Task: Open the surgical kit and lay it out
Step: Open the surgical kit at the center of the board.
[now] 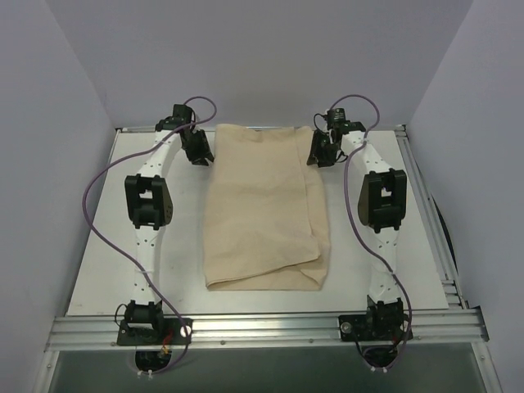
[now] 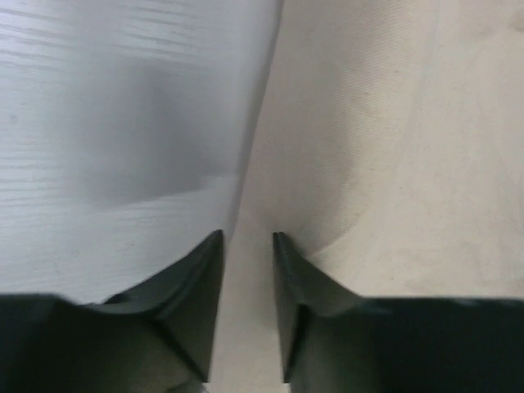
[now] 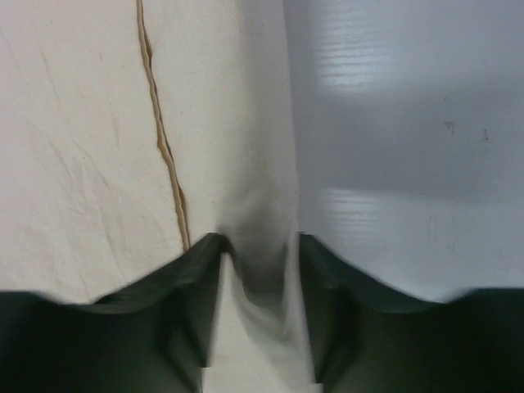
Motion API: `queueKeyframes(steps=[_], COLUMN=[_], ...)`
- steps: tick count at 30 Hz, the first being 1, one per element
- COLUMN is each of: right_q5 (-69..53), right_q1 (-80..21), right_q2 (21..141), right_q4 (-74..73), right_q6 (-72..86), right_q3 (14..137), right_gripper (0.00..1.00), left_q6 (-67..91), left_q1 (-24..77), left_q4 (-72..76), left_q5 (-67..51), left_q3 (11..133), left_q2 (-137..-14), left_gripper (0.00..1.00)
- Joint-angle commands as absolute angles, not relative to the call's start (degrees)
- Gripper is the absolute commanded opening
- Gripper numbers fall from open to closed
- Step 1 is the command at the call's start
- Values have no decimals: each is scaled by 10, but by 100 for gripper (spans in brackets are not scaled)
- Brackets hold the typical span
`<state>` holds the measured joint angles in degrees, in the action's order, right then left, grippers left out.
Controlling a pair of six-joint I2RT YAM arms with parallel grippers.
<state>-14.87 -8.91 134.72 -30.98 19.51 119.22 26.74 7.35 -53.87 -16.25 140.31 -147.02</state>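
Observation:
The beige cloth wrap (image 1: 262, 213) lies as a folded bundle in the middle of the white table (image 1: 98, 246). My left gripper (image 1: 199, 151) is at its far left corner and my right gripper (image 1: 321, 151) at its far right corner. In the left wrist view the left gripper (image 2: 247, 236) is open with a narrow gap, and its jaws straddle the edge of the cloth (image 2: 393, 123). In the right wrist view the right gripper (image 3: 260, 239) is open, with the edge of the cloth (image 3: 74, 123) bunched up between the jaws. The clear tray and the metal instruments are hidden.
Bare white table top lies left of the cloth (image 2: 106, 106) and right of it (image 3: 401, 123). An aluminium frame (image 1: 262, 327) runs along the near edge. Grey walls enclose the left, back and right sides.

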Motion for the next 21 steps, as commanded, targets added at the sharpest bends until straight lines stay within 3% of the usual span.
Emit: queueKeyframes(steps=[1,5,10,12,16,21], right_q5=[-160,-157,-108,-116,-229,-376], right_q1=[-79,-64,-57,-57,-57,-68], right_q2=[1358,1336,1262,1180,979,820], right_q4=[-293,-315,-393,-389,-324,-295], right_q6=[208,208,214,220,211,232], right_q3=[1212,1240,1210,1132,858,677], right_gripper=[49,67,73,73,73,70], left_q6=[277,264,207,200,229,260], left_q1=[73,83,147,177,244,324], left_q4=[-567,-557,-555,-543,-500,-404], left_q5=[-78,23,37,17,-93,-141], left_q3=[1408,1346,1288,1230,1114,975], left_q2=[-1419,-1286,-1174,-1126,-1042,-951], left_gripper=[45,58,63,64,65,66])
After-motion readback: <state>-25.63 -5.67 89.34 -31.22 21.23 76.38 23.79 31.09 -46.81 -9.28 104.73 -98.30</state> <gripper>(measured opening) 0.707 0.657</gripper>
